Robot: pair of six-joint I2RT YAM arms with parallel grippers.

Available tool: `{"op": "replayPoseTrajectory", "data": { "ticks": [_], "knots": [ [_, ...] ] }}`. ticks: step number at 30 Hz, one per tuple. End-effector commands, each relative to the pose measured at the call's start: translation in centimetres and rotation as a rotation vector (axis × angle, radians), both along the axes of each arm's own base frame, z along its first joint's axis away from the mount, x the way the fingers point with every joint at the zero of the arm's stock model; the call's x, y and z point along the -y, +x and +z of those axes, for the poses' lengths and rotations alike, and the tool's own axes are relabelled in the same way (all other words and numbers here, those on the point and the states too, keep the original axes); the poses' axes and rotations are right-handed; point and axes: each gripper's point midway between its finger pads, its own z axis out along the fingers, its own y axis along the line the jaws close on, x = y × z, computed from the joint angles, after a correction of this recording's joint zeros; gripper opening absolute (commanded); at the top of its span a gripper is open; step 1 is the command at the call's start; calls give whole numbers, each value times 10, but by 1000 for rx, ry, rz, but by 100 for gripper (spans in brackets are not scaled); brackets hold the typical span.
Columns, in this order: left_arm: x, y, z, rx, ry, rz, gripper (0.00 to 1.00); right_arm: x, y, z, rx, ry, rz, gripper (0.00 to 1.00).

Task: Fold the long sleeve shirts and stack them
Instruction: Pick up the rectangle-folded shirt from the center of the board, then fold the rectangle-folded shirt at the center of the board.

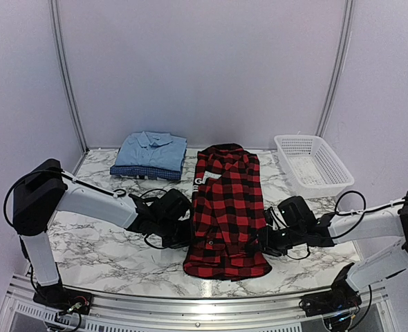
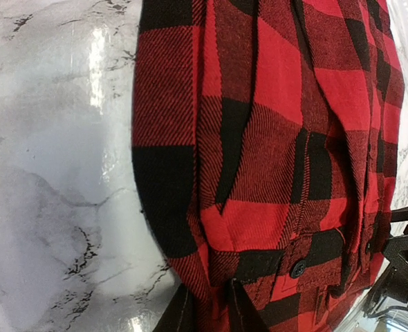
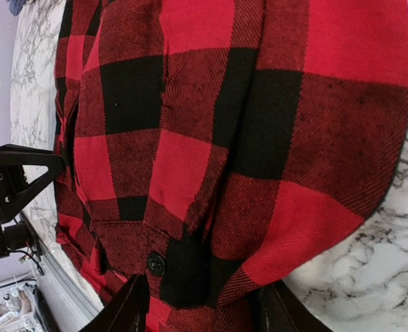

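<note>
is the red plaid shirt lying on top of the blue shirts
No, the red-and-black plaid shirt lies on the marble table, apart from the light blue shirt stacked on the dark blue checked shirt.

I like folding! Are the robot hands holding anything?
Left gripper pinches the plaid shirt at its side edge near the hem; right gripper straddles the opposite edge, grip unclear.

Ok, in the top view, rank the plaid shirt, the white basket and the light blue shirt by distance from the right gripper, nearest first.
1. Red-and-black plaid shirt, at the right gripper, centre.
2. White mesh basket, far right.
3. Light blue collared shirt, far left.
</note>
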Motion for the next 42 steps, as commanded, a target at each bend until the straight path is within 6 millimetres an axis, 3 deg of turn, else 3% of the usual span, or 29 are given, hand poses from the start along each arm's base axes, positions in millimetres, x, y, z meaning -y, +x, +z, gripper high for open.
{"op": "replayPoseTrajectory", "data": {
  "ticks": [1,11,16,21,27,33,42],
  "knots": [
    [-32,-23,-43,-96,158,3,17,10,-4,-18,-50,-124,-4,48],
    [-29,-22,-34,-84,138,-4,14,12,-2,-29,-69,-267,-17,40],
    [-26,-22,-26,-73,118,-6,8,12,-4,-28,-76,-271,-14,20],
    [-19,-18,-6,-39,75,-19,3,5,4,-2,-34,-218,-21,0],
    [-2,-11,27,5,-2,-43,0,3,19,26,1,-150,-39,0],
    [18,12,74,74,-90,-39,0,8,44,51,41,-96,-78,0],
    [29,71,94,103,-137,2,0,10,104,75,91,-60,-109,0]
  ]
}}
